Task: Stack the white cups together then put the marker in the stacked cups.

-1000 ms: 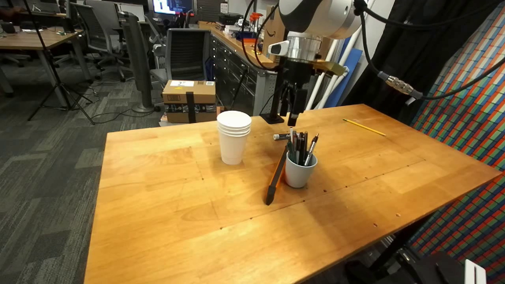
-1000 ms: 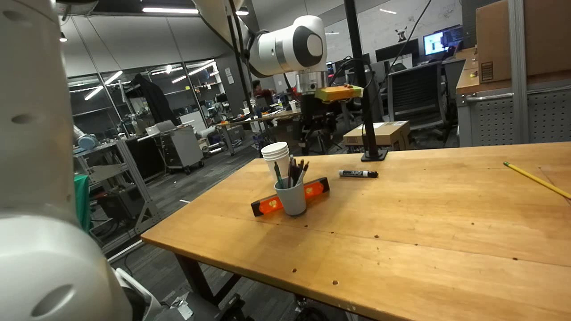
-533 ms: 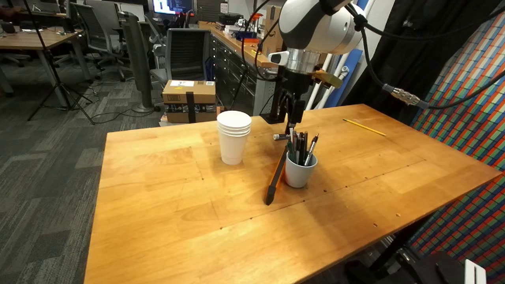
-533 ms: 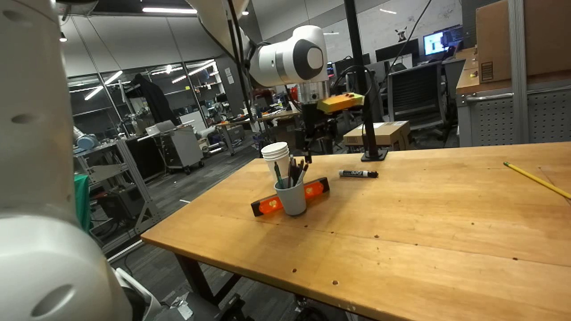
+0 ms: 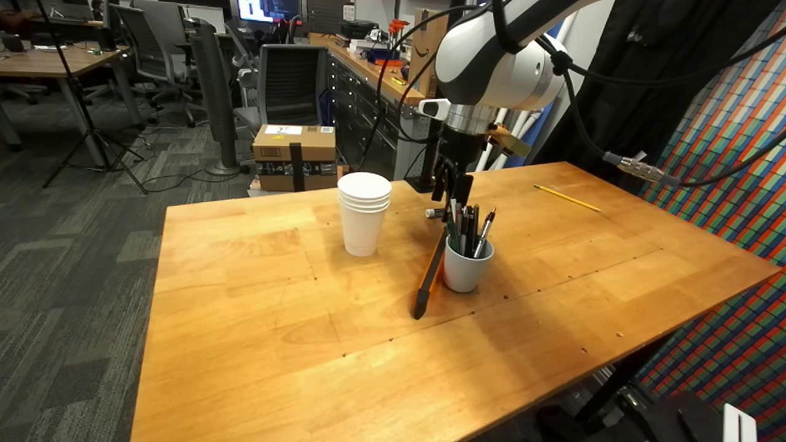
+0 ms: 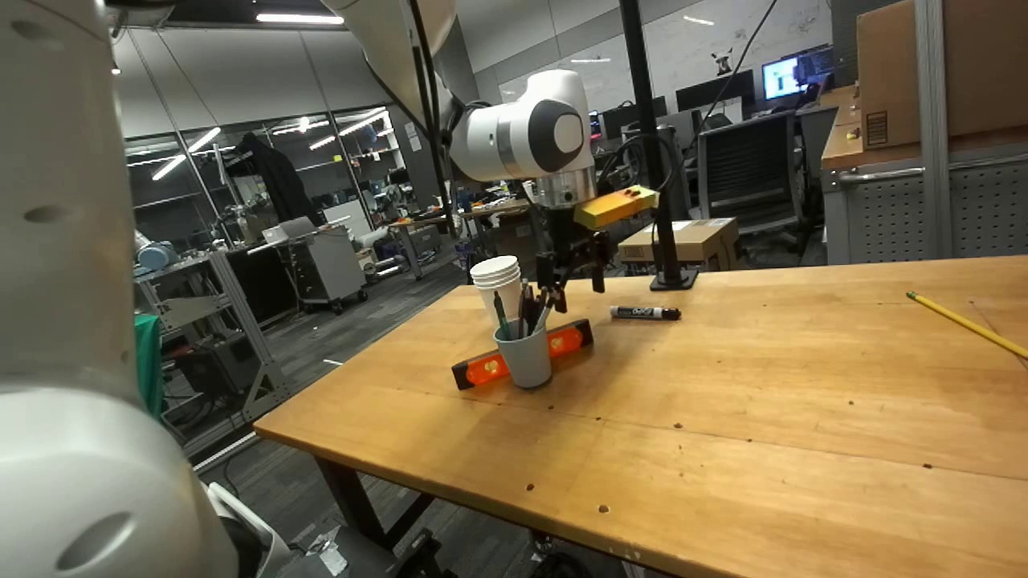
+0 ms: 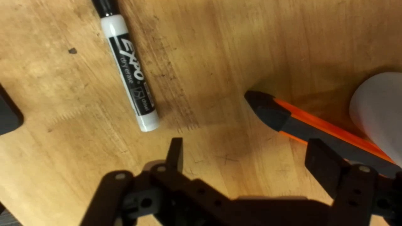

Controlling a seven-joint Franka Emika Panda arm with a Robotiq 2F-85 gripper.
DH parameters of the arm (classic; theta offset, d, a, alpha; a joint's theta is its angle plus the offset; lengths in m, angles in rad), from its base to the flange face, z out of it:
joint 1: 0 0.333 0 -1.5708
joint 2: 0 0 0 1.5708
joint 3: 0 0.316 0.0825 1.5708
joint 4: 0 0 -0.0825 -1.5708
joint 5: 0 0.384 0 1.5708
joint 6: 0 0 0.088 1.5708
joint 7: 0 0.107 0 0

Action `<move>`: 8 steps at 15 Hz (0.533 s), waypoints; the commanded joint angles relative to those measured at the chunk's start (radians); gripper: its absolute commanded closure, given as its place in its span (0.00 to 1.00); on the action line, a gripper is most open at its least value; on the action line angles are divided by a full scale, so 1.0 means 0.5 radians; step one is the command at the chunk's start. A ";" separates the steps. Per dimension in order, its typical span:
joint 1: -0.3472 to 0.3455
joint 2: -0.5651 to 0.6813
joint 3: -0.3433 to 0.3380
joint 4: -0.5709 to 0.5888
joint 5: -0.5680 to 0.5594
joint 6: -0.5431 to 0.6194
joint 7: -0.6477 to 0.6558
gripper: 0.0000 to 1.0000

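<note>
The white cups (image 5: 362, 228) stand upright on the table, nested in one stack with several rims showing; they also show in an exterior view (image 6: 495, 281), partly behind the pens. The marker (image 6: 645, 313) lies flat on the table near the black post. In the wrist view the marker (image 7: 132, 72) is at the upper left, white end towards my gripper (image 7: 244, 142). My gripper is open and empty, above the table beside the marker, not touching it. In an exterior view my gripper (image 5: 444, 205) hides the marker's middle.
A grey pen cup (image 5: 465, 273) with several pens stands close to the gripper; it shows in the wrist view (image 7: 380, 113) at right. An orange and black level (image 6: 566, 340) lies beside it. A black post base (image 6: 673, 280) and yellow pencil (image 6: 968, 323) are on the table.
My gripper has moved down towards the table, staying beside the marker and the pen cup. The cups, marker and other objects have not moved.
</note>
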 commanded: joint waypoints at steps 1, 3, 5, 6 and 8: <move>-0.005 0.015 0.001 -0.027 0.013 0.187 0.020 0.00; -0.007 0.026 0.001 -0.038 0.000 0.250 0.019 0.00; -0.009 0.038 -0.001 -0.051 -0.014 0.314 0.015 0.00; -0.011 0.044 -0.002 -0.054 -0.019 0.339 0.012 0.00; -0.014 0.057 -0.007 -0.054 -0.033 0.383 0.020 0.00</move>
